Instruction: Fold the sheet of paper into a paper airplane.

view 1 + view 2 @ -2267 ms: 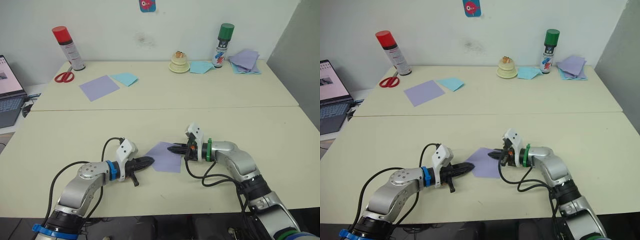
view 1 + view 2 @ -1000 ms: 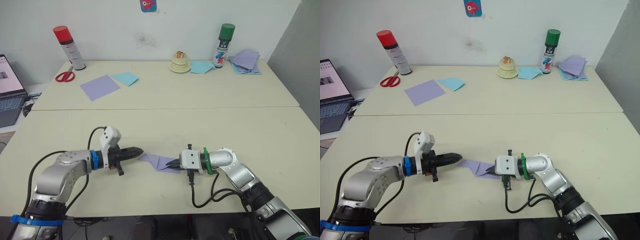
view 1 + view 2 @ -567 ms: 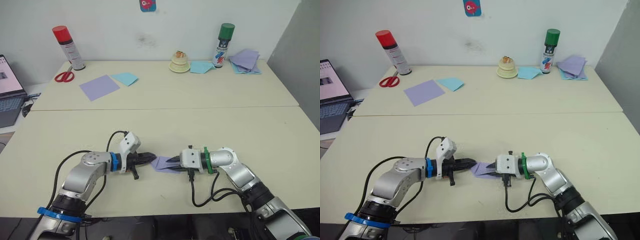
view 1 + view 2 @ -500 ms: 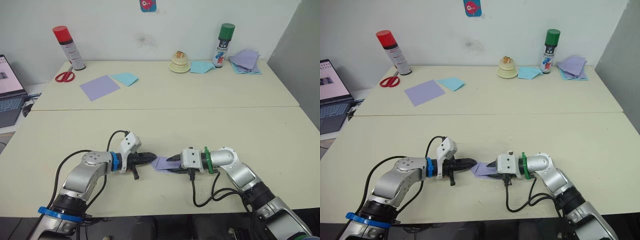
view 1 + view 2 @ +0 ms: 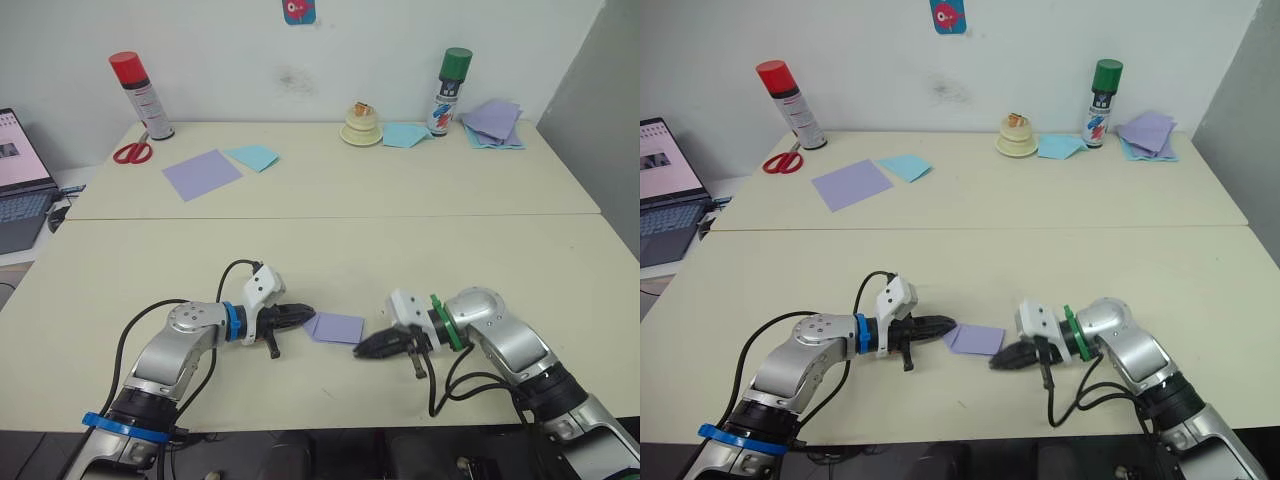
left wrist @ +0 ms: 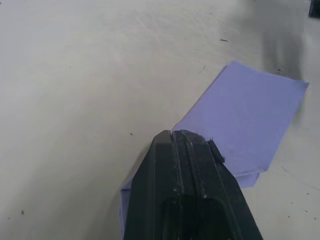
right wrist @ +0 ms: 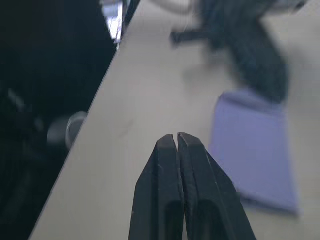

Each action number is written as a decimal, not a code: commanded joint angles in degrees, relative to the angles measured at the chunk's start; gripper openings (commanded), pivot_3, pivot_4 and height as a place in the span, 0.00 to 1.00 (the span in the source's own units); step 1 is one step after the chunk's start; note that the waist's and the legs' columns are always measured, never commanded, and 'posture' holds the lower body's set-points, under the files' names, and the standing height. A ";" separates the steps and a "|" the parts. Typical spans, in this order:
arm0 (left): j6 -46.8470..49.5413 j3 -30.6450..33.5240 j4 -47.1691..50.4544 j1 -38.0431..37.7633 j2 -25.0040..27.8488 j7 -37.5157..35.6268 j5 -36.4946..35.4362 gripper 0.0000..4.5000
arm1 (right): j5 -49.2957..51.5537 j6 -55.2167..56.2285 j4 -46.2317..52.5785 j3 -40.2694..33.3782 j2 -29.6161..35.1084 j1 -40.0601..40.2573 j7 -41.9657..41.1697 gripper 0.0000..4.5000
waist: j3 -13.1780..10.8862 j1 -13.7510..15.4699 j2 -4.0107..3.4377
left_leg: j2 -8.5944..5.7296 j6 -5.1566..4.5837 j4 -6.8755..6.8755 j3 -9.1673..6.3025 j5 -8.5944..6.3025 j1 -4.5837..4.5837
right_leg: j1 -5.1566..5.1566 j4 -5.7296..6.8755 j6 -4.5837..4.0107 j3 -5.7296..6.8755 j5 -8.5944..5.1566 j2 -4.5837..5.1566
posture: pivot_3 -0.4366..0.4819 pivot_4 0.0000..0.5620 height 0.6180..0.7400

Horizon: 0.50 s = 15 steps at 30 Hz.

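The sheet of paper lies flat on the near table, folded into a small lavender rectangle. My left gripper is shut, and its tip rests on the sheet's left edge. In the left wrist view the shut fingers lie over the paper, which shows on both sides of them. My right gripper is shut too, with nothing in it, and is moving just above the table, off the sheet's front right corner. The right wrist view has the paper beyond and beside the shut fingertips.
At the back left stand a red spray can, scissors, a smooth lavender sheet and a light blue sheet. At the back right are a green spray can, a cream dish and a stack of purple sheets. A laptop sits left.
My right gripper has come off the paper and drawn back toward the front right. The paper now lies flat as a rectangle. The left gripper has stayed at its left edge.
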<state>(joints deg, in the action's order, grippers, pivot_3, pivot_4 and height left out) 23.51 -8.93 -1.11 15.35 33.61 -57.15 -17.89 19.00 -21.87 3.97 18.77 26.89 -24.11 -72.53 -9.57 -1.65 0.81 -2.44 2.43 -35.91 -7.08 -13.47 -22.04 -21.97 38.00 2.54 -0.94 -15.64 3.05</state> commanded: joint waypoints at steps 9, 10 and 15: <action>0.41 -1.22 -0.85 -0.34 -0.33 -0.01 1.35 0.05 | -15.83 7.06 -7.32 4.83 -6.19 -4.15 17.65 0.00 | 0.00 0.06 -0.01 | -0.10 0.00 0.04 0.08 0.00 -0.02 | -0.06 -0.01 0.01 -0.02 0.00 -0.03 | 0.48 0.27 1.00; 0.43 -1.23 -0.81 -0.34 -0.31 -0.06 1.34 0.05 | -16.38 7.12 -7.70 5.18 -6.21 -4.23 17.75 0.00 | 0.00 0.06 -0.01 | -0.09 0.00 0.04 0.08 0.00 -0.02 | -0.06 0.00 0.01 -0.02 0.00 -0.03 | 0.48 0.27 1.00; 0.53 -1.20 -0.72 -0.35 -0.20 -0.06 1.37 0.05 | -18.44 5.34 -7.98 5.96 -4.05 -3.56 17.23 0.00 | 0.01 0.05 -0.01 | -0.09 0.01 0.03 0.06 0.00 -0.01 | -0.06 0.01 0.01 -0.01 0.00 -0.04 | 0.48 0.27 1.00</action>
<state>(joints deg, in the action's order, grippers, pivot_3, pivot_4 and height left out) 23.36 -9.19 -1.11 15.40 33.30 -57.09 -17.71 1.34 -15.88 -4.83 24.66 21.83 -27.26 -55.01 -9.56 -1.60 0.80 -2.52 2.44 -35.88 -7.02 -13.47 -22.06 -22.02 38.01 2.55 -0.95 -15.64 3.01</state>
